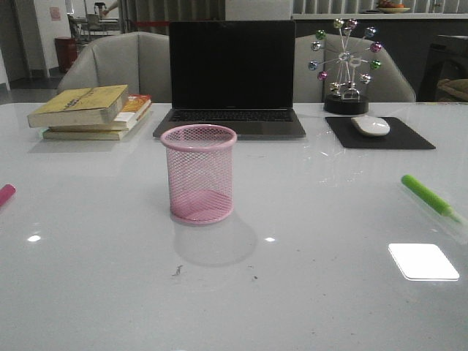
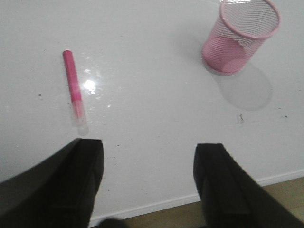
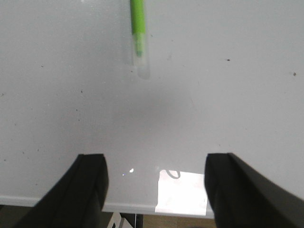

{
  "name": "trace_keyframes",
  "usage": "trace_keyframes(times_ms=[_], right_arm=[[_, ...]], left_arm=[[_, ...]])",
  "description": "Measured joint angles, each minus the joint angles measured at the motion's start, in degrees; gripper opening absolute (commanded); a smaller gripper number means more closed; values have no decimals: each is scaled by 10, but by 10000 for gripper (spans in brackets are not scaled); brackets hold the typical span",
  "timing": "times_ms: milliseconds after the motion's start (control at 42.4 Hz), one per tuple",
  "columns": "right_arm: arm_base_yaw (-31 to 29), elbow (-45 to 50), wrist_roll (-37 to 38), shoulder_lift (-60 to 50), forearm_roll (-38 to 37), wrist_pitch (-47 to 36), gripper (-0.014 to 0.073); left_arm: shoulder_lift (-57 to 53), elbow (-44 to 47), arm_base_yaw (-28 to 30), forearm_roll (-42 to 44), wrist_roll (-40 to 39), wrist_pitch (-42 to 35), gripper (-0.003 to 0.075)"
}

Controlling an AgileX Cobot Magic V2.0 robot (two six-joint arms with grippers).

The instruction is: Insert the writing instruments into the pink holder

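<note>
- Front: pink holder [image 1: 199, 173] upright mid-table; pink marker [image 1: 6, 194] barely visible at left edge, green marker [image 1: 431, 197] far right.
- Left wrist: whole pink marker [image 2: 74, 87] lying flat; left gripper [image 2: 148, 178] spread wide, empty.
- Right wrist: green marker [image 3: 138, 33] flat; right gripper [image 3: 156, 183] spread, touching nothing.

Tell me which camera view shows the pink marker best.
The left wrist view: the pink marker lies whole on the white table, clear cap end included, ahead of the open left gripper. The front view catches only its tip at the left edge. The right wrist view misses it.
</note>
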Motion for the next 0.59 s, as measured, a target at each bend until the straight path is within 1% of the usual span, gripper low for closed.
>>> trace_keyframes(times_ms=[165,354,519,590], right_arm=[[9,-60,-4,111,4,-12,550],[10,-139,-4,229,6,-18,550],[10,-203,-22,318,8,-19,550],[10,-229,-23,353,9,-20,538]], left_arm=[[0,0,-20,0,0,-2,452],[0,0,-20,0,0,-3,447],[0,0,-20,0,1,-3,433],[0,0,-20,0,1,-3,433]])
